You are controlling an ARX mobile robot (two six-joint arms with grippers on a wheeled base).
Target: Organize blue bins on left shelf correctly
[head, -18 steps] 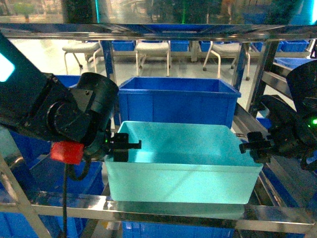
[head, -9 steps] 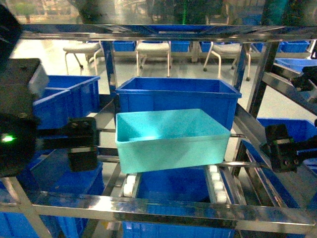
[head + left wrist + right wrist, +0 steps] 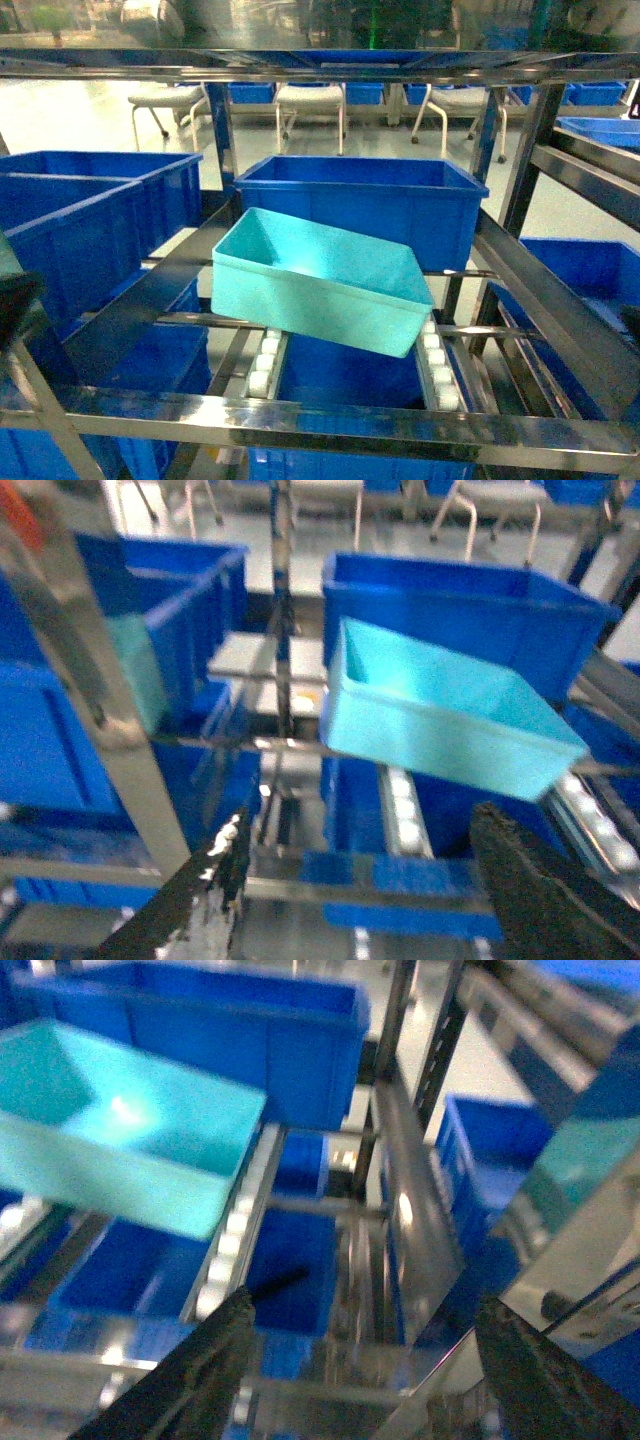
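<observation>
Ahead of both empty, spread grippers — left gripper [image 3: 360,880], right gripper [image 3: 365,1380] — we judge the turquoise bin [image 3: 315,282] placed on the central roller tracks but skewed; straightening remains.

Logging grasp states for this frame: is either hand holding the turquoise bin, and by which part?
Nothing is held. Both the left hand and right hand are open and empty; the turquoise bin sits skewed on the roller tracks, untouched.
</observation>
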